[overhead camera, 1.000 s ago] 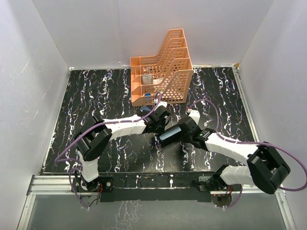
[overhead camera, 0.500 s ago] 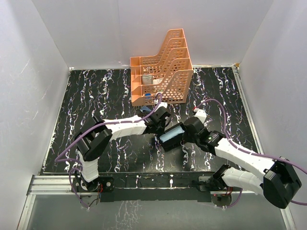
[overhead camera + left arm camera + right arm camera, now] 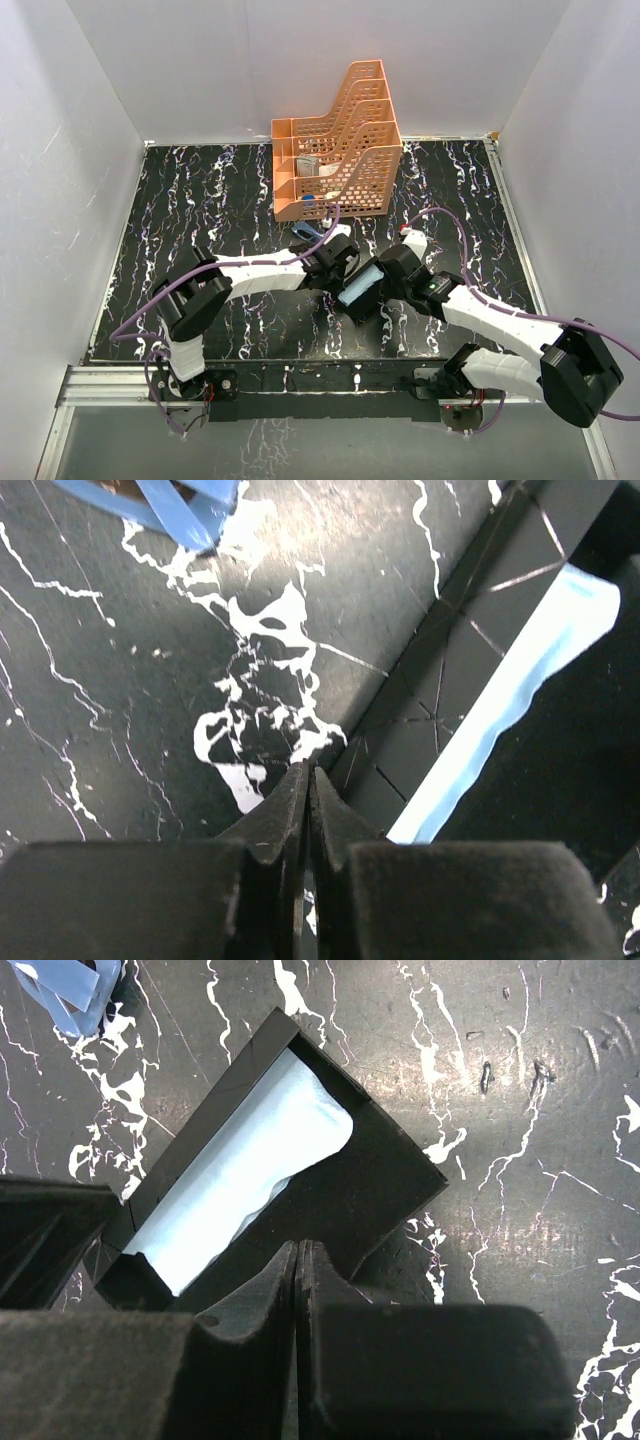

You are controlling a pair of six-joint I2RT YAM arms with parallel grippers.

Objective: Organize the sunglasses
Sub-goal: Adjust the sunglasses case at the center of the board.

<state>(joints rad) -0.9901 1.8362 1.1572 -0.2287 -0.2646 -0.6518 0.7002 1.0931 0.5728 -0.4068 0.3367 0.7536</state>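
Observation:
The sunglasses (image 3: 303, 232), a small blue-framed pair, lie on the table just in front of the orange rack; a part of them shows at the top left of the left wrist view (image 3: 170, 500) and of the right wrist view (image 3: 62, 985). The long black case (image 3: 358, 292) lies open between the two grippers with a pale blue cloth (image 3: 240, 1175) inside it. My right gripper (image 3: 302, 1247) is shut on the case's black flap (image 3: 375, 1195). My left gripper (image 3: 308, 772) is shut and empty, its tips at the case's outer edge (image 3: 440, 680).
An orange tiered rack (image 3: 340, 150) stands at the back middle of the black marbled table (image 3: 200, 220), with a few small items in its trays. White walls enclose the table on three sides. Both arms meet near the table's middle.
The right gripper has barely moved, and the pale blue cloth inside the case still shows. The left gripper has moved down to the case's edge.

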